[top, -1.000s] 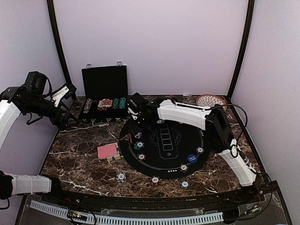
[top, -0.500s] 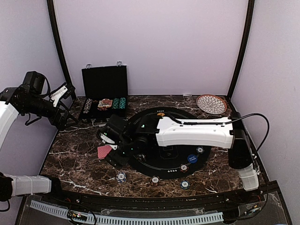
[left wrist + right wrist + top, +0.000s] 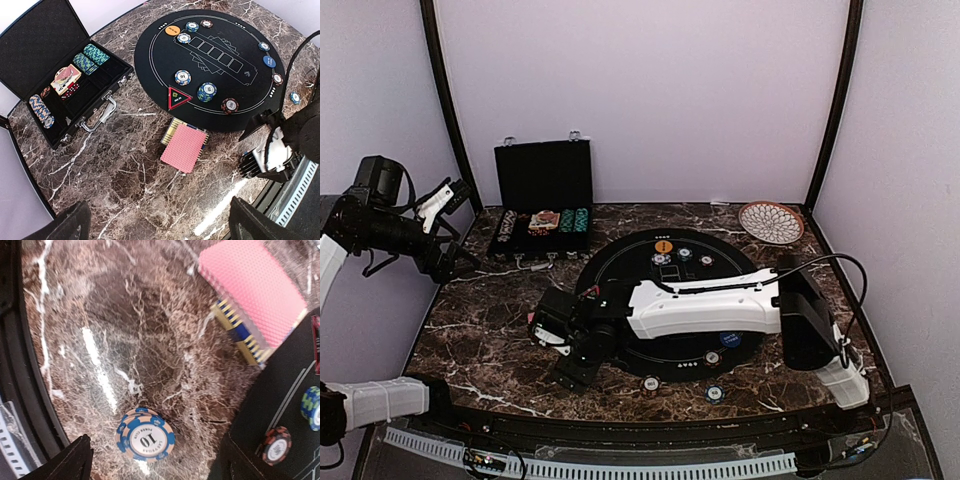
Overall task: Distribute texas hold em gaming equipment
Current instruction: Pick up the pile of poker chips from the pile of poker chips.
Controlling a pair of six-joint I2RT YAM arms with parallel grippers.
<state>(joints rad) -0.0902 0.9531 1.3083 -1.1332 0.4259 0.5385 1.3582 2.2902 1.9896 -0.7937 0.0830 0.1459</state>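
A pink-backed deck of cards [image 3: 184, 147] [image 3: 252, 295] lies on the marble just off the left edge of the round black mat [image 3: 720, 270]. In front of it is a small stack of blue-striped chips [image 3: 145, 440] marked 10. My right gripper [image 3: 575, 368] [image 3: 160, 465] hangs open right above that stack, which sits between the finger lines without touching them. An orange disc [image 3: 663, 245] lies at the mat's far edge and a blue disc [image 3: 729, 339] at its right. My left gripper [image 3: 450, 235] [image 3: 160, 225] is open and empty, high over the table's left side.
An open black chip case [image 3: 545, 200] with chips and cards stands at the back left. A patterned plate [image 3: 771, 221] is at the back right. Several chips [image 3: 207, 92] and a red triangle marker [image 3: 178, 96] lie on the mat, and two chips [image 3: 651, 383] [image 3: 714, 393] near the front edge.
My right arm swung from the mat's back left to the front left and came over the blue-striped chip stack, its jaws widening. My left arm drew slightly back to the left.
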